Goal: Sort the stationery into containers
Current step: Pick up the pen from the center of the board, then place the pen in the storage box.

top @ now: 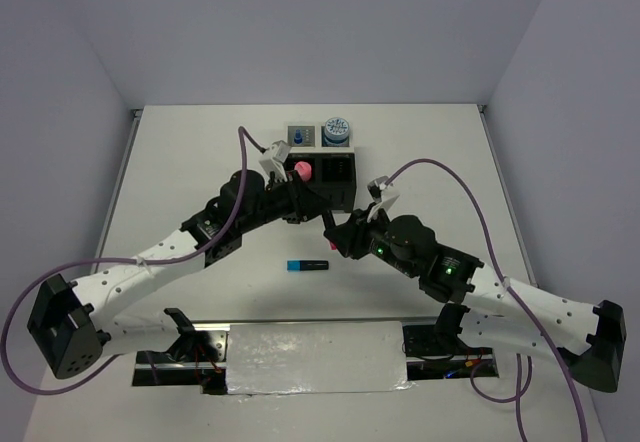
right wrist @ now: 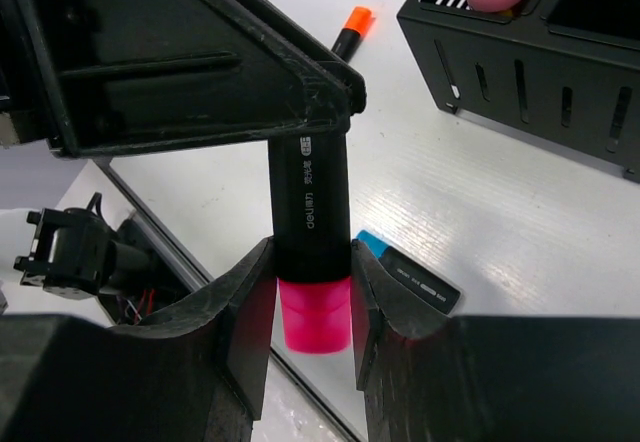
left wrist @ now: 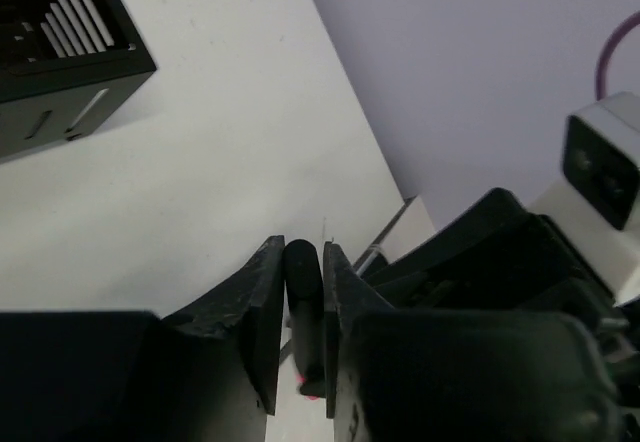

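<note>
A black highlighter with a pink-red cap (right wrist: 310, 222) hangs in the air between the two arms, above the table in front of the black box (top: 338, 184). My right gripper (right wrist: 312, 262) is shut on it at the joint of body and cap. My left gripper (left wrist: 303, 247) is closed on the other end of its black body (left wrist: 303, 302). In the top view the two grippers meet near the table's middle (top: 325, 224). A blue-capped highlighter (top: 305, 265) lies on the table below them. An orange-capped highlighter (right wrist: 352, 30) lies farther off.
The black box (right wrist: 530, 72) holds a pink marker (top: 302, 170) in its left compartment. Behind it stand two grey trays, the left one (top: 290, 130) with a small blue thing, the right one with a blue-white roll (top: 337, 130). White walls enclose the table.
</note>
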You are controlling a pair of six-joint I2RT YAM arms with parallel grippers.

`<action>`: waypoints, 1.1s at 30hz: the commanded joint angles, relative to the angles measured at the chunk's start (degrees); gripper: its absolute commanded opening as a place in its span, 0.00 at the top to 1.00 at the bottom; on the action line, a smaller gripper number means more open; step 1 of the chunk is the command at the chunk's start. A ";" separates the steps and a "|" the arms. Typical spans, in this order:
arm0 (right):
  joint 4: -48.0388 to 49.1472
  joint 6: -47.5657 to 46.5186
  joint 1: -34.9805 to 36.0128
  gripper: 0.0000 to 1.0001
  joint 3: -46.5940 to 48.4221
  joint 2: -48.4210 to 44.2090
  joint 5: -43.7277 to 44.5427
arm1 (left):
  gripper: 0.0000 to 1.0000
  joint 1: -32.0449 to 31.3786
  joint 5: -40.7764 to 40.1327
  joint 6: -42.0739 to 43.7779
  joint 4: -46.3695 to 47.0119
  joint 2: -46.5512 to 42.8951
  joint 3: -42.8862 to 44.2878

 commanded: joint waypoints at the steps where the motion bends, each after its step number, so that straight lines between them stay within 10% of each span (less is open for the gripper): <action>1: 3.00 -1.39 0.75 1.00 1.92 -0.03 -0.16 | 0.78 -0.31 1.62 0.59 4.42 0.65 2.06; 4: 6.51 -2.00 0.67 0.83 0.35 -0.46 -2.36 | 1.00 -0.31 2.07 2.70 5.48 2.14 3.55; 6: 6.96 -0.52 0.58 0.03 -2.28 -3.62 -0.18 | 1.00 -0.31 0.49 5.93 5.57 3.54 5.48; 13: -8.41 4.32 -3.11 0.00 -3.61 -15.04 15.64 | 1.00 -0.23 -17.94 21.67 10.04 9.34 12.51; 23: -13.60 2.30 -4.60 0.00 -3.71 -22.09 13.37 | 1.00 -0.05 -26.22 37.15 22.44 28.06 23.15; 33: -12.64 0.37 -4.60 0.00 -4.93 -22.71 10.82 | 0.79 1.18 -27.38 39.45 27.98 35.01 23.24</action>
